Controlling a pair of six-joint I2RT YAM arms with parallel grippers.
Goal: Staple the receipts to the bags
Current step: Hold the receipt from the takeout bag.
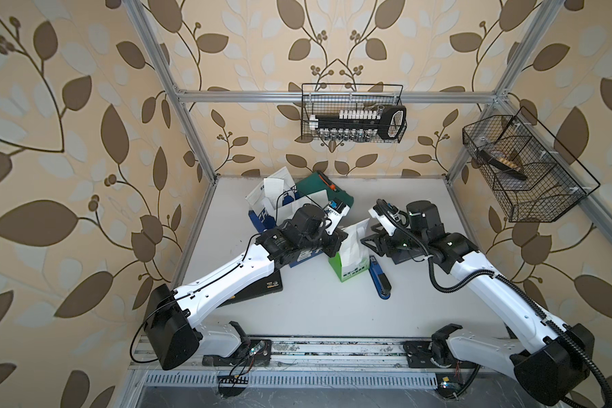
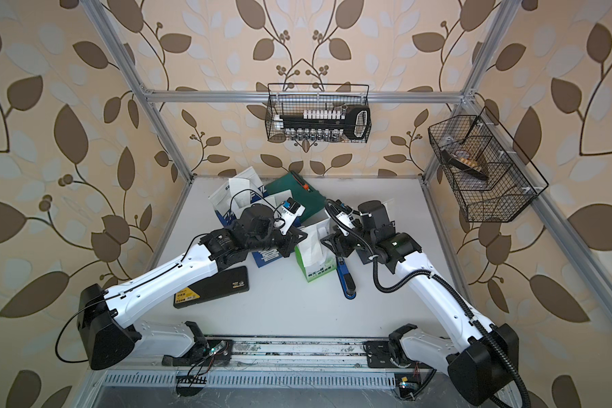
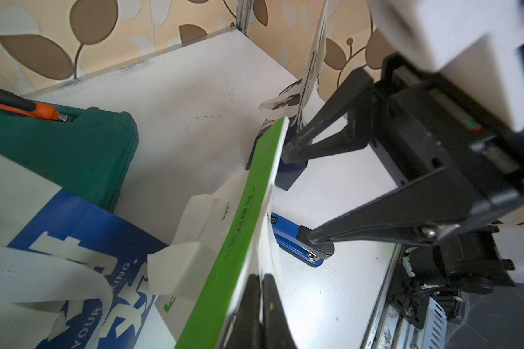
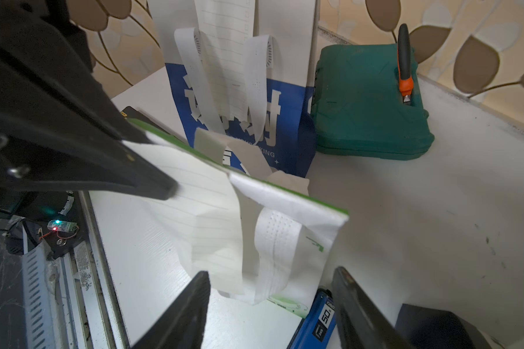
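left end effector (image 3: pixel 261 278) pinching receipt (image 4: pixel 200 217) onto green bag (image 1: pixel 350 258) rim. right end effector (image 4: pixel 271 273) wide, empty. stapler (image 1: pixel 378 279) lying on surface, so this bag not stapled yet imo

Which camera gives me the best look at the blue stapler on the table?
A top view: the blue stapler lies nearly whole on the white table beside the green-and-white paper bag. The left wrist view shows only a stretch of it, partly hidden; the right wrist view catches just one end.
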